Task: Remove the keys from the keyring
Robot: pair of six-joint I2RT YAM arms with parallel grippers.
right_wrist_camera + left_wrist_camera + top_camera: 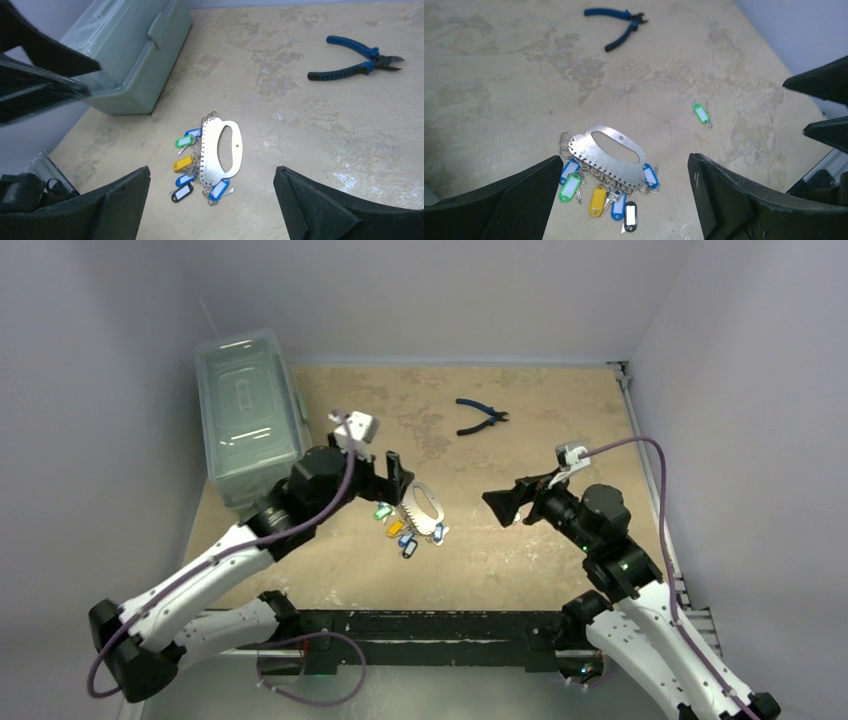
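Observation:
The keyring is a pale silver oval plate with a cut-out handle, lying flat on the table. It also shows in the left wrist view and the right wrist view. Several keys with green, yellow, blue and black tags hang from small rings along its edge. One green-tagged key lies loose on the table, apart from the ring. My left gripper is open and empty, just left of the ring. My right gripper is open and empty, to the ring's right.
Blue-handled pliers lie at the back of the table, also in the right wrist view. A clear lidded plastic box stands at the far left, behind my left arm. Grey walls close in the table.

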